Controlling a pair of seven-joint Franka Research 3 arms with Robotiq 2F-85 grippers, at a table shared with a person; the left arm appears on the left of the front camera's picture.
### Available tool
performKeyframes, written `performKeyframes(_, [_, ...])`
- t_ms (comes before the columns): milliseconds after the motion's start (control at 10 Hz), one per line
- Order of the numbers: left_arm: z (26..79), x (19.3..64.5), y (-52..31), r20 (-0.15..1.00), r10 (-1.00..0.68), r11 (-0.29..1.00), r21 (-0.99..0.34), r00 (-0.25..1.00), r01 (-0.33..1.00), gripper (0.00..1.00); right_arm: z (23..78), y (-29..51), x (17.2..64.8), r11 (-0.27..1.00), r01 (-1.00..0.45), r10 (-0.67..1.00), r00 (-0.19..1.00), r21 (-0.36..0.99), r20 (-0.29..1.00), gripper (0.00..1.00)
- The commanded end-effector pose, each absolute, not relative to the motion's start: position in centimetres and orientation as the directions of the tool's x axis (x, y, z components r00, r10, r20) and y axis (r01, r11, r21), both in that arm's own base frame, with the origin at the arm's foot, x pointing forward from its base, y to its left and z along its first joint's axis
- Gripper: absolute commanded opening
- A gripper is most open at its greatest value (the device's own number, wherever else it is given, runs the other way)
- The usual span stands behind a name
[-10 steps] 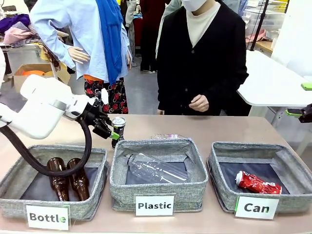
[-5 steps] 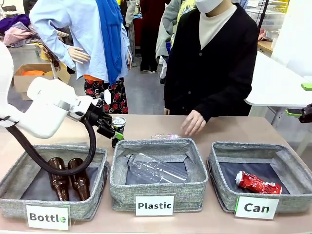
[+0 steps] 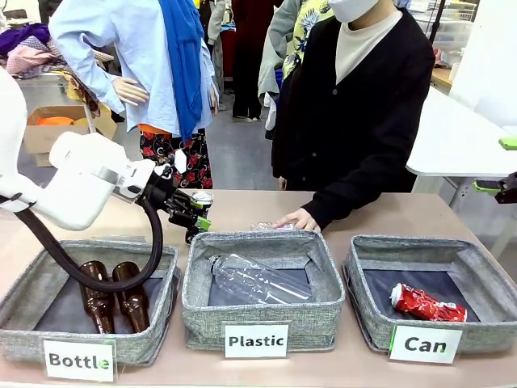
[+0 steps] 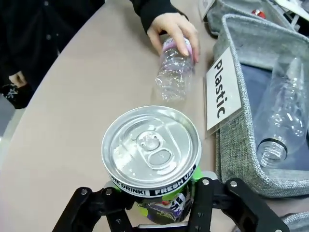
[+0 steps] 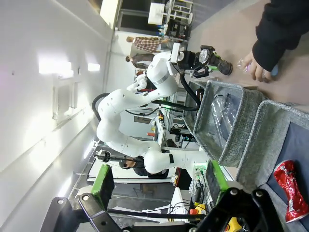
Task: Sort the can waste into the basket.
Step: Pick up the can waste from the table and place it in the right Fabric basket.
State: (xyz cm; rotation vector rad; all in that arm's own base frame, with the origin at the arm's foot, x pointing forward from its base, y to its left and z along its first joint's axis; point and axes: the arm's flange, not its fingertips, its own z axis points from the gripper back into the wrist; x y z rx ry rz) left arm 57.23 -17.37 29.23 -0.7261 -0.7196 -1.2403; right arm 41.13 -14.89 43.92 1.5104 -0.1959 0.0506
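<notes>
Robot lab or demo space, not a home: a tan table (image 3: 380, 212) carries three grey fabric bins with printed labels "Bottle" (image 3: 78, 360), "Plastic" (image 3: 255, 341) and "Can" (image 3: 425, 345), set up for sorting. Behind are white worktables (image 3: 452, 137), a cardboard box (image 3: 50, 121), heaps of clothes (image 3: 28, 44). The right wrist view shows plain white walls and equipment racks.

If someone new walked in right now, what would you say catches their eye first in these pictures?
Most likely the left gripper, shut on the black can behind the gap between the Bottle bin and the Plastic bin. Next, the person's hand resting on a clear bottle on the table beyond the Plastic bin. Last, the crushed red can lying in the Can basket at far right.
</notes>
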Motion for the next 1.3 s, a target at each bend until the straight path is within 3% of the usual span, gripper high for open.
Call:
performKeyframes(0, [29.6,57.4,-17.1,0.83,-0.527,0.162,-0.112,0.182,0.98,0.05,44.1,-15.0,41.0,0.053,-0.155,-0.089,0.983,0.986,0.159,1.0])
performKeyframes(100, [29.7,57.4,-17.0,0.833,-0.523,0.159,-0.114,0.182,0.981,0.0,44.1,-15.0,41.0,0.053,-0.155,-0.089,0.983,0.986,0.159,1.0])
performKeyframes(400, [34.5,54.5,-13.3,0.857,-0.491,0.201,-0.064,0.157,0.977,0.0,44.1,-15.0,41.0,0.053,-0.155,-0.089,0.983,0.986,0.159,1.0])
performKeyframes(500, [38.1,51.7,-10.5,0.865,-0.48,0.183,-0.065,0.147,0.981,0.0,44.1,-15.0,41.0,0.053,-0.155,-0.089,0.983,0.986,0.159,1.0])
performKeyframes(700, [44.4,43.6,-5.7,0.857,-0.515,0.162,0.057,0.035,0.985,0.0,44.1,-15.0,41.0,0.053,-0.155,-0.089,0.983,0.986,0.159,1.0])
performKeyframes(900, [46.3,36.2,-5.1,0.859,-0.497,-0.064,0.106,-0.124,0.992,0.0,44.1,-15.0,41.0,0.053,-0.155,-0.089,0.983,0.986,0.159,1.0])
performKeyframes(1200, [45.3,33.9,-11.1,0.794,-0.534,-0.258,0.173,-0.29,0.95,0.0,44.1,-15.0,41.0,0.053,-0.155,-0.089,0.983,0.986,0.159,1.0])
